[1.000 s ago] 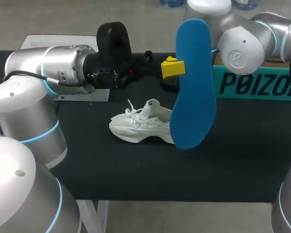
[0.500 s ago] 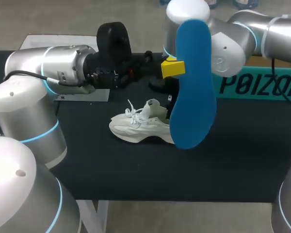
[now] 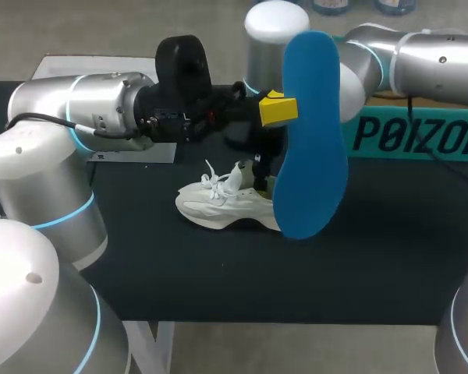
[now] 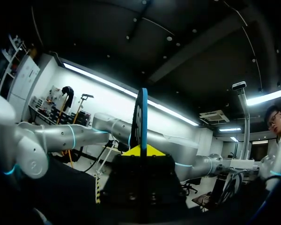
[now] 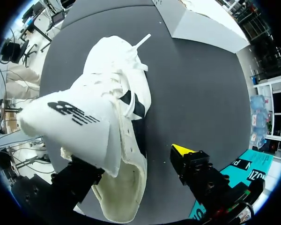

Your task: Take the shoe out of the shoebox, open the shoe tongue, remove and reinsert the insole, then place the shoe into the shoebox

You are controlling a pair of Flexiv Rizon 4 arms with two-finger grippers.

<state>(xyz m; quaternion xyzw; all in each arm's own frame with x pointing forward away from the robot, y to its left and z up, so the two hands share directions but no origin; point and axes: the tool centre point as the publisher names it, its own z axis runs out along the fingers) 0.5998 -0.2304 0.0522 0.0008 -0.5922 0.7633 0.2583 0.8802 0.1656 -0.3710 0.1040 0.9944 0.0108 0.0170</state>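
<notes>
Insole [image 3: 312, 140]: while my left gripper [image 3: 279, 109] pinches it upright, it hangs over the heel of the shoe [image 3: 218, 204] on the table [image 3: 218, 273].
Right gripper [image 5: 136, 161]: jaws open astride the shoe's opening; I should hold the tongue [image 5: 75, 126] well forward first.
Right wrist view: it shows the tongue lifted.
</notes>
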